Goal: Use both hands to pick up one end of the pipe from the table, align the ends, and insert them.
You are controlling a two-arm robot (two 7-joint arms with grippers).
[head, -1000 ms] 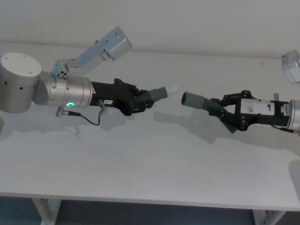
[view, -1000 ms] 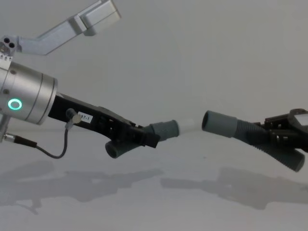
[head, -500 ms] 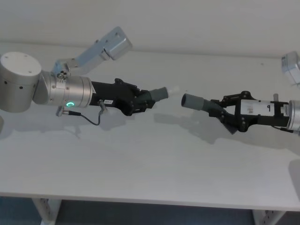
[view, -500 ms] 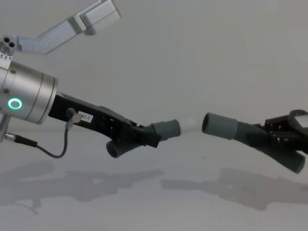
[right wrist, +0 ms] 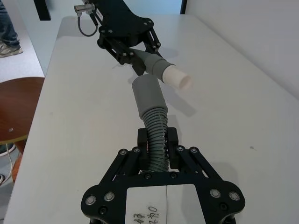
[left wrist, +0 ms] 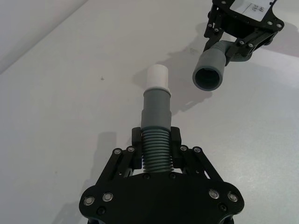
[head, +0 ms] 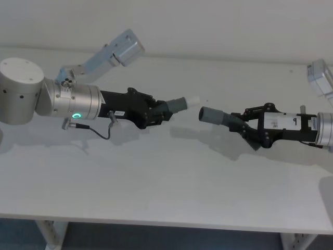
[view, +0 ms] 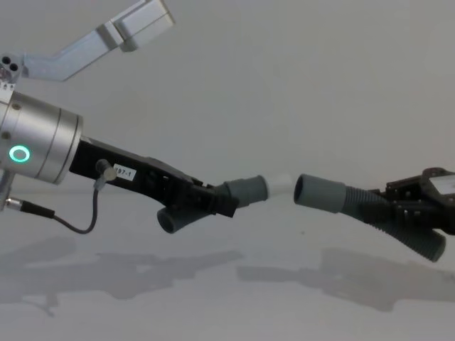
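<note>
Left gripper jaws clamped on white-tipped pipe piece; right gripper jaws clamped on open-mouthed pipe piece; ends near, apart, above counter.

You can see white labels on the left hand and right hand, but their markings are only partly readable.

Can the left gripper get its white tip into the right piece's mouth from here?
Probably yes. The white tip and the open mouth face each other across a bare gap above the table, but they sit slightly offset, so alignment is needed first.
</note>
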